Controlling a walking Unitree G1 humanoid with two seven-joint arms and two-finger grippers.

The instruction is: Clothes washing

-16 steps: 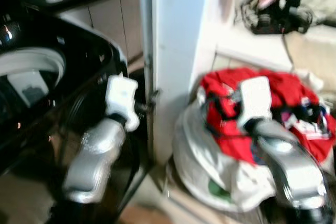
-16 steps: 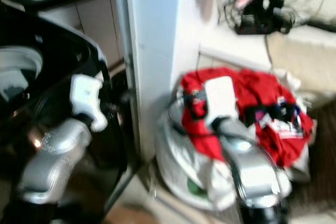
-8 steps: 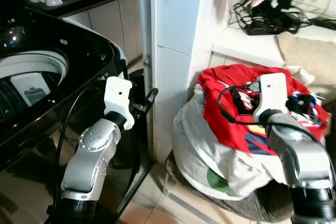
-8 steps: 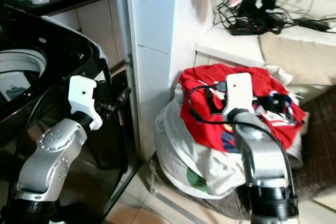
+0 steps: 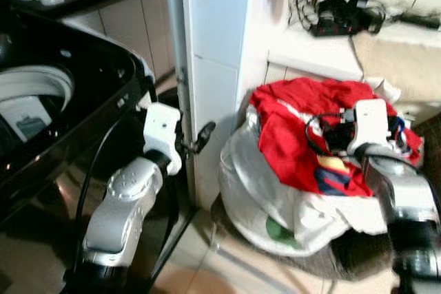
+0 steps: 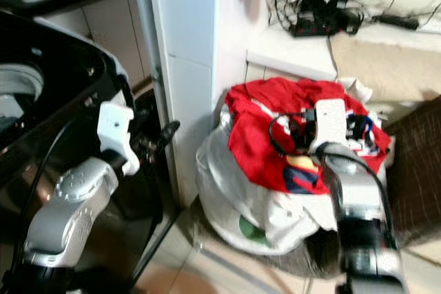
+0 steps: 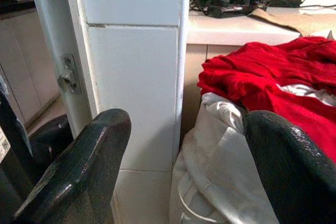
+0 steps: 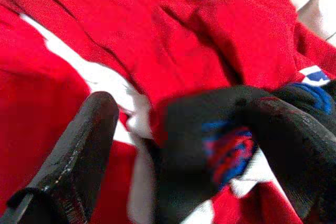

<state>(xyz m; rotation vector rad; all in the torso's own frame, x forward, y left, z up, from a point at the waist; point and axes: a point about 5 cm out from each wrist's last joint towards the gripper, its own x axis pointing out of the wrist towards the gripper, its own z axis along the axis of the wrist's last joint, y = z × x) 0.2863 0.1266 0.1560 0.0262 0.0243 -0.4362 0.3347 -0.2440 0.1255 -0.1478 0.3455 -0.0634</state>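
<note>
Right wrist view: right claw (image 8: 173,145) spread wide, fingers either side of a dark garment (image 8: 210,129) with blue and red print, nothing pinched yet. Likely lined up to take that piece first, since it sits on top. Under it, the red shirt (image 5: 296,129) crowns the laundry pile, heaped in a white bag (image 5: 269,197) on a dark cushioned chair by the white pillar (image 5: 213,67). Left claw (image 7: 184,171) open too, held idle near the pillar, pointing toward it. Washing machine (image 5: 62,108) stands on the left, lid up, drum ready for loading.
</note>
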